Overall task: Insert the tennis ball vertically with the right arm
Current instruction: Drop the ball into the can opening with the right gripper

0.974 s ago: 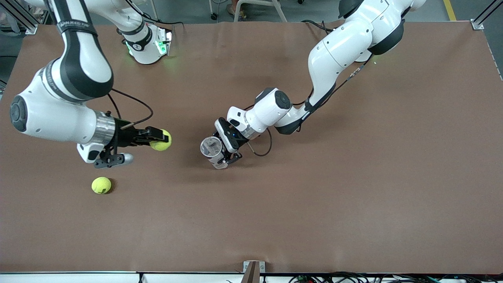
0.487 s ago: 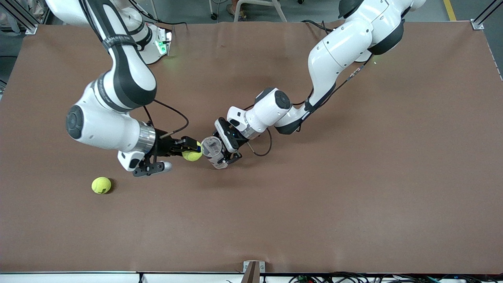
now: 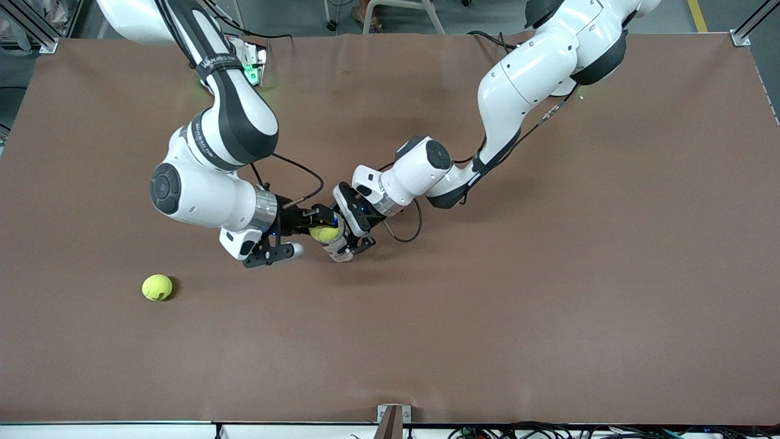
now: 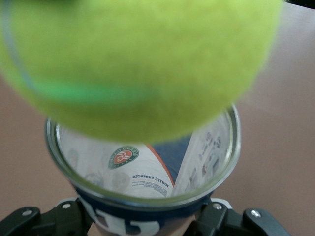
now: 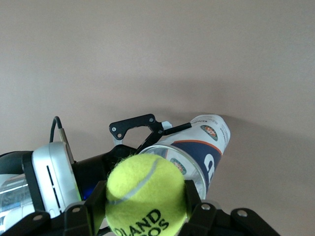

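Brown table [image 3: 548, 305]: right gripper [image 3: 322, 230] holds ball [image 3: 325, 233] over left gripper's [image 3: 350, 235] can [image 3: 339, 247].

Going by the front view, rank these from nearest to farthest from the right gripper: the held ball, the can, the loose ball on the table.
1. Held ball: clamped in the right gripper, over the can's mouth.
2. Can: just under that ball, held by the left gripper at mid-table.
3. Loose ball: alone on the table, toward the right arm's end and nearer the front camera.

Yellow-green tennis ball [image 3: 325, 233] – black lettering, white-and-navy can [image 5: 204, 147] – orange logo, brown table [image 3: 548, 305].
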`<state>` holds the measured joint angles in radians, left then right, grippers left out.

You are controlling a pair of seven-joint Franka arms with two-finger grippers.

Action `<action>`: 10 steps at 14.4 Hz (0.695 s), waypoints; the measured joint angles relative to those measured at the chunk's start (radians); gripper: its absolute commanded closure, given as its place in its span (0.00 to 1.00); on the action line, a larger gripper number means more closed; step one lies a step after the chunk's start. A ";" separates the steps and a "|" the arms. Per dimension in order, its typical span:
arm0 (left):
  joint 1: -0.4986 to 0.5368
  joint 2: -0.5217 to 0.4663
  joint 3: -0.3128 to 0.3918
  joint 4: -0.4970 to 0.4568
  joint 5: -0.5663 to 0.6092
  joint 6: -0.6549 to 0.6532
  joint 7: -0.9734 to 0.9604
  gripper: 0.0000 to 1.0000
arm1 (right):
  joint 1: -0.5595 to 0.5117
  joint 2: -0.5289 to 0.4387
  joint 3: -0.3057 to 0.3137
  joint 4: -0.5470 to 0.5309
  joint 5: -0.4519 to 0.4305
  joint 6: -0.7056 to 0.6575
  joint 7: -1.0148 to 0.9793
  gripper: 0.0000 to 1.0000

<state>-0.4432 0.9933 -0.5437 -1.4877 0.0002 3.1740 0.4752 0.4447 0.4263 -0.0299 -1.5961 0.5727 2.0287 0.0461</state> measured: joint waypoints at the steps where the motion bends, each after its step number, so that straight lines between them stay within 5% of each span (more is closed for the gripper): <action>1: 0.000 0.000 0.000 0.000 0.000 0.000 0.000 0.22 | 0.001 0.001 0.000 0.000 0.000 0.000 0.001 0.57; 2: 0.000 0.000 0.000 0.000 0.000 0.000 0.000 0.22 | 0.001 0.003 -0.001 0.000 -0.001 -0.001 0.001 0.35; 3: 0.000 0.000 0.000 0.000 0.000 0.000 0.000 0.22 | 0.001 0.004 -0.003 0.000 -0.002 -0.001 0.001 0.00; 10: 0.000 0.000 0.000 0.000 0.000 0.000 0.000 0.21 | 0.001 0.004 -0.015 0.000 -0.007 -0.007 0.001 0.00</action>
<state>-0.4434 0.9937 -0.5437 -1.4881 0.0002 3.1739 0.4752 0.4456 0.4303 -0.0449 -1.5961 0.5653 2.0217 0.0475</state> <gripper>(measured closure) 0.207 0.000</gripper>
